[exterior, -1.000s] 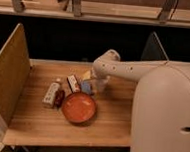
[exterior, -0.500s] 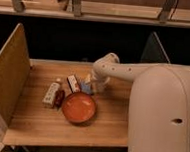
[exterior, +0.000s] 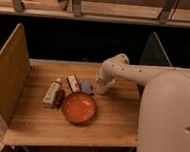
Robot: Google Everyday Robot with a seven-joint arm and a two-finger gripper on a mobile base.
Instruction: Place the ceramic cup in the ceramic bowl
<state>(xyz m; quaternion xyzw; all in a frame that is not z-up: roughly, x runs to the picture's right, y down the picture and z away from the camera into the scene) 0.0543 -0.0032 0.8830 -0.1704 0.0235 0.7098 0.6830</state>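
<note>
A: Ref pt for today's entry?
B: Shallow round glossy orange-red ceramic bowl [exterior: 78,107], upright on the light wooden table [exterior: 109,128], nr its middle.
A: Gripper?
B: White arm [exterior: 139,73] comes in from the right. Gripper [exterior: 102,87] points down, behind the bowl & to its right, low over the table, not touching the bowl. Fingers pressed together.
A: On what?
B: Can't tell. Small pale tapered ceramic cup can't be told apart from the pale gripper end, so its exact spot is unclear. Bowl interior shows plain orange glaze.
A: Other items?
B: Small blue block [exterior: 86,86] just behind bowl, beside gripper. White-and-red flat box [exterior: 74,82] behind bowl, left of block. White packet [exterior: 51,93] left of bowl. Dark red item [exterior: 60,98] betw. packet & bowl, close to rim.
</note>
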